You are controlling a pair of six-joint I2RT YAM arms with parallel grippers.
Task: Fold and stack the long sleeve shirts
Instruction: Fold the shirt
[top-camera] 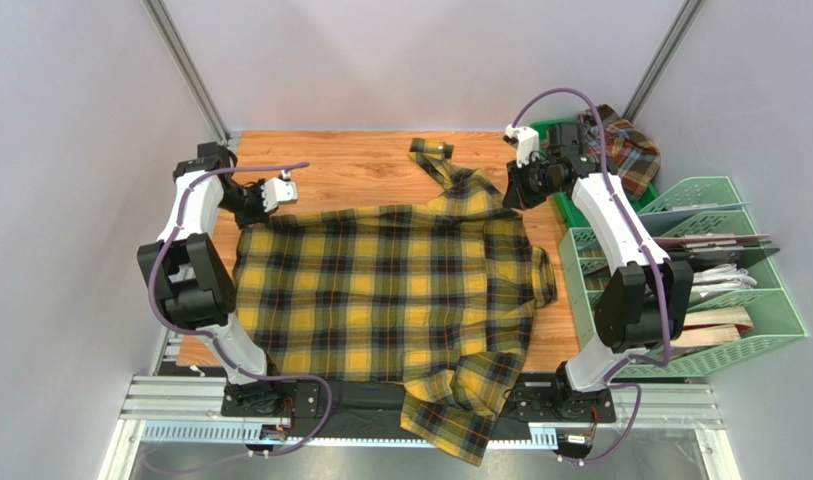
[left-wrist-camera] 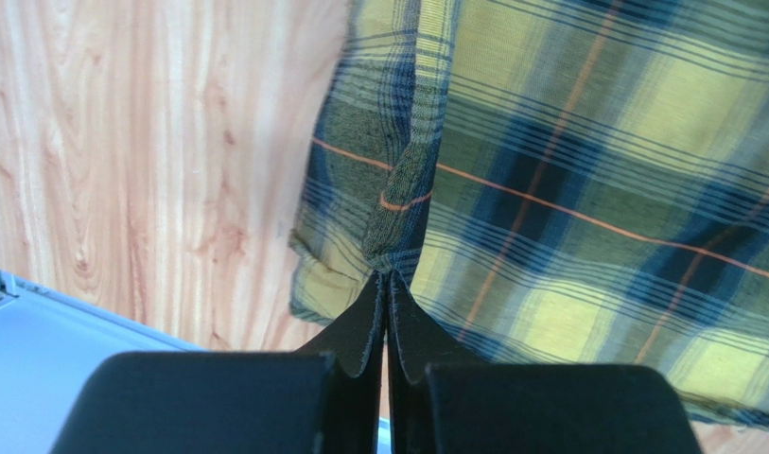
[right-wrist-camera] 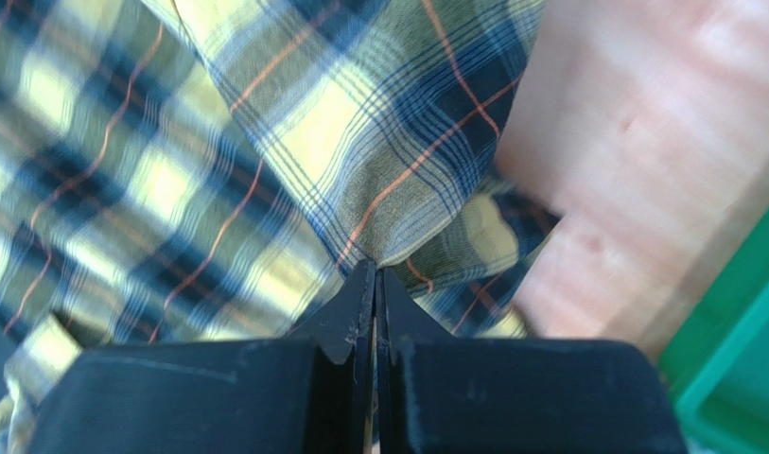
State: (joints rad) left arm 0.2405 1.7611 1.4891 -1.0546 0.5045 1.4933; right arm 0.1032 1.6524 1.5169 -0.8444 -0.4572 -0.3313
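Observation:
The yellow and black check shirt [top-camera: 380, 285] lies spread across the wooden table, one sleeve trailing off the near edge and another reaching to the far side. My left gripper [top-camera: 248, 212] is shut on its far left corner, which shows pinched in the left wrist view [left-wrist-camera: 397, 203]. My right gripper [top-camera: 512, 196] is shut on its far right corner, which shows pinched in the right wrist view [right-wrist-camera: 397, 189]. The rust-red and teal-grey check shirt [top-camera: 625, 150] lies bunched in the green tray [top-camera: 552, 130] at the far right.
A light green rack [top-camera: 725, 300] with papers and white items stands along the right edge. Grey walls enclose the table [top-camera: 350, 165] on the left, back and right. The tray's green wall [right-wrist-camera: 738, 350] shows beside the right gripper.

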